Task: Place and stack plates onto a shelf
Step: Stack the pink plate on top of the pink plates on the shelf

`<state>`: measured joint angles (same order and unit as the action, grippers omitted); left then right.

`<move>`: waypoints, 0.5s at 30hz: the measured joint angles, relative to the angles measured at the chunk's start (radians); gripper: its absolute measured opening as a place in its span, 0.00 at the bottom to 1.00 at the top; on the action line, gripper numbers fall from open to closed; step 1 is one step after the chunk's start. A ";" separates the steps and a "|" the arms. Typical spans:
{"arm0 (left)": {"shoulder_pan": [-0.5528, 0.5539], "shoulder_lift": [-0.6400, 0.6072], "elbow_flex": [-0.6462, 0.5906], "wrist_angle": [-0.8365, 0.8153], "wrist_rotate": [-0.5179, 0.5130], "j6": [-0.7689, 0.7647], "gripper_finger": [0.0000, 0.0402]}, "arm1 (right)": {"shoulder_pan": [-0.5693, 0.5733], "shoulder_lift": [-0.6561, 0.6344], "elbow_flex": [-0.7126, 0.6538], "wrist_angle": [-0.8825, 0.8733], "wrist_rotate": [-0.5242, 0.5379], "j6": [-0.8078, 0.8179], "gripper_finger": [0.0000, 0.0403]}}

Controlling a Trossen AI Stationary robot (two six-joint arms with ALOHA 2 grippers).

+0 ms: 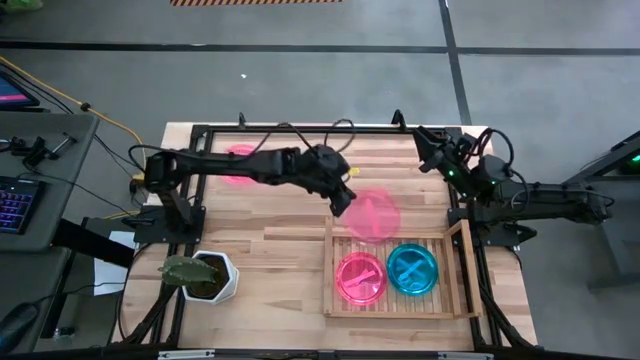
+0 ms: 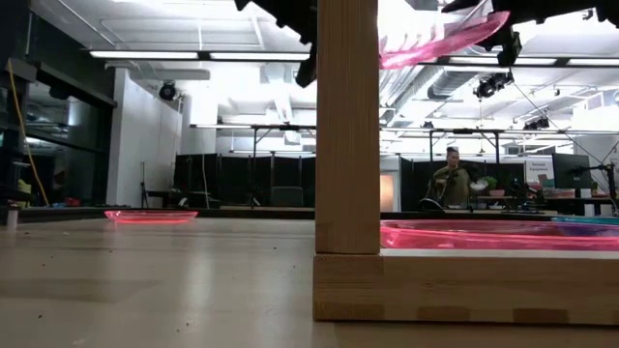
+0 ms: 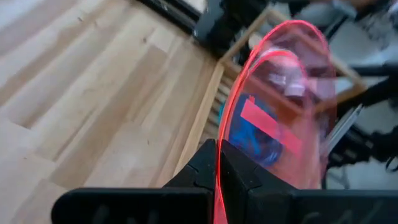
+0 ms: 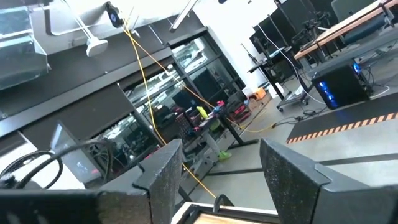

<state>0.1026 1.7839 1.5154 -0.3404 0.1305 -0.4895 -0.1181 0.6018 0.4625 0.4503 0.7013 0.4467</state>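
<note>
Left gripper (image 1: 343, 199) sits out over mid-table, reaching from the left side, fingers clamped on the rim of a pink plate (image 1: 374, 214). Left wrist view confirms it: the two dark fingers (image 3: 202, 171) are pinched together with the plate edge (image 3: 280, 118) running up between them. The held plate is carried in the air, tilted, overlapping the far rail of the shelf (image 1: 462, 270) at the rack's 12 o'clock side. The low view shows the same plate (image 2: 440, 43) well above the tabletop, slanted, partly hidden behind a wooden post (image 2: 346, 159) of the rack.

On the shelf, two plates lie flat side by side: a pink one (image 1: 361, 277) toward 9 o'clock and a teal-blue one (image 1: 412, 268) toward 3 o'clock, close together. In the low view the pink plate on the rack (image 2: 484, 235) reads as a flat band behind the rim.

Another pink plate (image 1: 238, 160) lies on the table under the left arm, at roughly 10 o'clock from table centre, well apart from the shelf.

Right gripper (image 1: 428, 142) is parked at the table's far right corner, about 1 o'clock, holding nothing; in the right wrist view its fingers (image 4: 165, 171) stand apart.

A white hexagonal plant pot (image 1: 212, 277) stands near the table's 7 o'clock corner.
</note>
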 joint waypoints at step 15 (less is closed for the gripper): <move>-0.039 0.136 0.000 0.128 0.056 0.134 0.00 | 0.000 0.001 0.000 -0.087 -0.001 0.052 0.50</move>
<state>0.0631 1.9195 1.5154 -0.2119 0.1864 -0.3551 -0.1181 0.6029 0.4625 0.3630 0.7002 0.4985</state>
